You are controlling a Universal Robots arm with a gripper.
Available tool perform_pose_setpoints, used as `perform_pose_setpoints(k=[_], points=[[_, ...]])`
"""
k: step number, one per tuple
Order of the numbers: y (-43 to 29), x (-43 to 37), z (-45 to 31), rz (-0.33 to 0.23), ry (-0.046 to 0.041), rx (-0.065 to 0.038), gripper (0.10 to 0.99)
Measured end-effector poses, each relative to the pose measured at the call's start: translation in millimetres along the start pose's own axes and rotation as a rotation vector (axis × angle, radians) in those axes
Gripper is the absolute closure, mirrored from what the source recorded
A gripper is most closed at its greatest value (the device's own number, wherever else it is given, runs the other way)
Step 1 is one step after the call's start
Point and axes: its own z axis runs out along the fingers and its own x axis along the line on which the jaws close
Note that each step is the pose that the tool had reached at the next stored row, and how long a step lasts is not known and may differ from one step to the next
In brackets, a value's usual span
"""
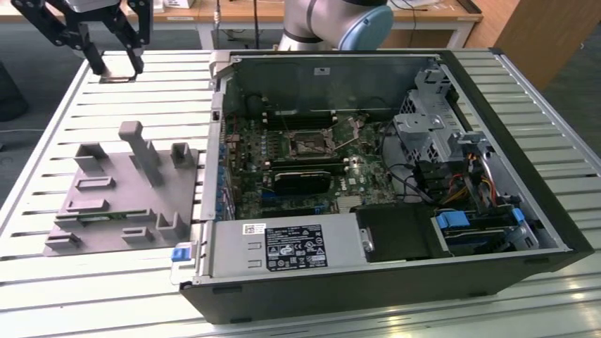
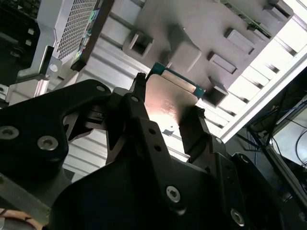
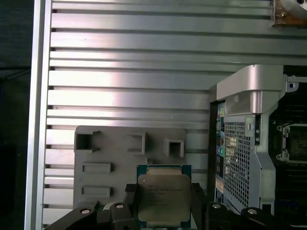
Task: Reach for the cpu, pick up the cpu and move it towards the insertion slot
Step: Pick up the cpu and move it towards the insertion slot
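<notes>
The cpu (image 1: 117, 69) is a small flat square chip with a shiny metal top. It hangs above the slatted table at the far corner on the exterior view's left, and my gripper (image 1: 117, 66) is shut on it. Both wrist views show the cpu (image 2: 169, 101) (image 3: 163, 197) clamped edge to edge between the two black fingers (image 2: 139, 103) (image 3: 197, 201), above the grey fixture (image 3: 110, 153). The insertion slot (image 1: 308, 144), a square socket with a dark centre and a metal frame, sits on the motherboard inside the open computer case, well off toward the exterior view's right of the gripper.
The grey plastic fixture (image 1: 122, 190) with upright posts and recesses lies on the table (image 1: 141, 105), on the exterior view's left of the case (image 1: 488, 232). A black expansion card (image 1: 298, 182), a power supply (image 1: 286, 246) and drive cages with cables fill the case. The arm's base (image 1: 333, 24) stands behind it.
</notes>
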Motion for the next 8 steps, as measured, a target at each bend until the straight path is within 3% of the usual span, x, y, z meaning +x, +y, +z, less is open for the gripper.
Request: perform_pose_setpoints(k=[8], points=[[13.4,-14.9,1.0,0.0,0.0002,0.0,0.553]])
